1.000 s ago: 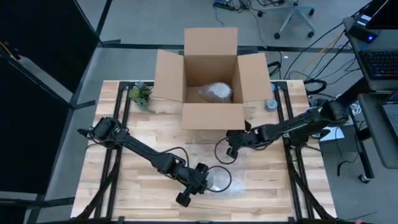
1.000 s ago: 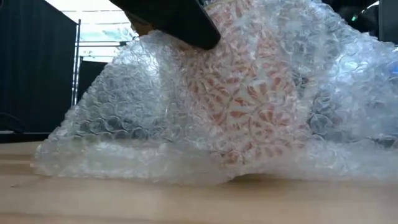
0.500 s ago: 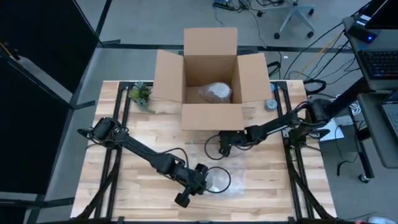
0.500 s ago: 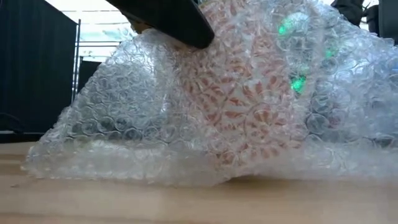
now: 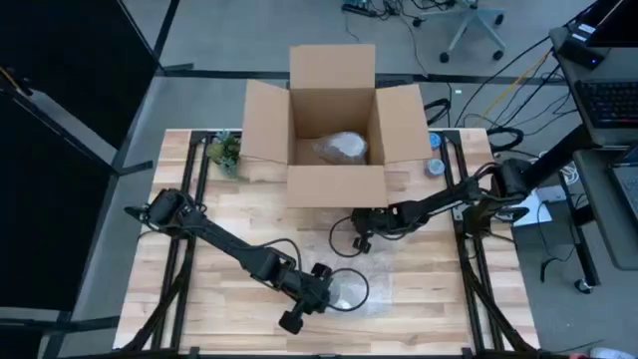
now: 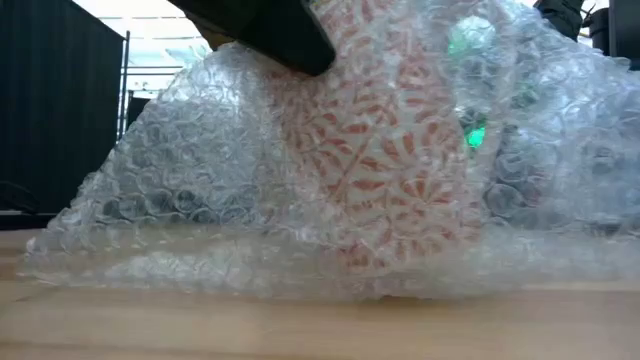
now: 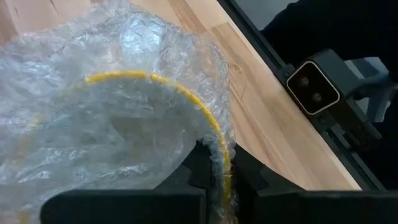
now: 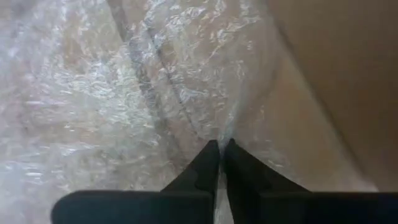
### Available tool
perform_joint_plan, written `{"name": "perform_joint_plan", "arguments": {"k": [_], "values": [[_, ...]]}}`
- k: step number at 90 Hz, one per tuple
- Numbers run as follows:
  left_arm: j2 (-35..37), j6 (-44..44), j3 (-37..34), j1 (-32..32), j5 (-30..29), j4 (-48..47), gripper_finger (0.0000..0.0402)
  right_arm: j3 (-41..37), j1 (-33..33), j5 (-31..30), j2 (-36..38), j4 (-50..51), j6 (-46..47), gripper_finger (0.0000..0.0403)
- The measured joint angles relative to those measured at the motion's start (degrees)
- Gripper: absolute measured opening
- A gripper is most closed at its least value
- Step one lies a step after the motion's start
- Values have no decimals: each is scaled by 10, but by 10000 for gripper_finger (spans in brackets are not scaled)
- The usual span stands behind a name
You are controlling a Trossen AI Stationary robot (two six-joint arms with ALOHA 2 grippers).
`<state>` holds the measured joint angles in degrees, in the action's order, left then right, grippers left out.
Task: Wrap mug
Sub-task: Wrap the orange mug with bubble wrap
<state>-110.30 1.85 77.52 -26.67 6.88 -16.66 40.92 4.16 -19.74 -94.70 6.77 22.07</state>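
A mug (image 6: 390, 170) with a red leaf pattern and a yellow rim (image 7: 186, 99) stands near the table's front middle, with a sheet of bubble wrap (image 6: 150, 200) draped over it. My left gripper (image 5: 324, 282) is shut on the mug's rim through the wrap. My right gripper (image 5: 361, 231) is just in front of the cardboard box and is shut on the far part of the bubble wrap (image 5: 384, 264). In the low view a dark gripper part (image 6: 265, 30) shows at the mug's top. My left gripper pinches the mug's yellow rim (image 7: 219, 149), with one finger (image 7: 199, 171) on each side of the wall and bubble wrap caught in between. The mug's base rests on the table, slightly tilted. My right gripper pinches a ridge of the bubble wrap (image 8: 224, 134) between its two fingertips (image 8: 210, 158). Whether it holds one layer or several, I cannot tell. The wrap runs from the fingers toward the mug.
An open cardboard box (image 5: 334, 189) stands at the table's far middle with a wrapped bundle (image 5: 339, 148) inside. A small green plant (image 5: 224, 152) is left of the box and a tape roll (image 5: 434, 168) right of it. Bare wood lies at the front left and front right.
My right gripper has gone toward the table's left edge along the box front, drawing the bubble wrap with it. In the low view the wrap has spread farther out to the left. The mug leans a little farther left under it.
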Motion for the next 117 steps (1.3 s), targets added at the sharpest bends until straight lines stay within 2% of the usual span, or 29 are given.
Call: {"name": "perform_joint_plan", "arguments": {"k": [15, 39, 50, 61, 69, 82, 89, 99, 117], "values": [[0, -10, 0, -1, 0, -4, 7, 2, 11, -37, 92, 0, -5, 0], [-2, -16, 1, 2, 4, -6, 7, 3, 36, -55, 220, -23, -23, 0], [-2, -30, 1, 4, 6, -5, 7, 3, 54, -96, 270, -48, -42, 0], [-2, -31, 1, 7, 7, -4, 7, 4, 62, -88, 299, -62, -47, 0], [-2, -31, 1, 7, 8, -4, 7, 4, 65, -81, 305, -43, -20, 0], [-3, -30, 0, 5, 7, -4, 7, 4, 65, -6, 287, 13, 29, 2], [-2, -30, 1, 4, 6, -4, 7, 4, 66, 6, 266, 46, 57, 12], [-2, -30, 12, 3, 5, -20, 7, 4, 72, 3, 230, 79, 78, 44], [-4, -31, 53, 0, 1, -91, 7, 4, 72, 21, 161, 79, 94, 125]]}}
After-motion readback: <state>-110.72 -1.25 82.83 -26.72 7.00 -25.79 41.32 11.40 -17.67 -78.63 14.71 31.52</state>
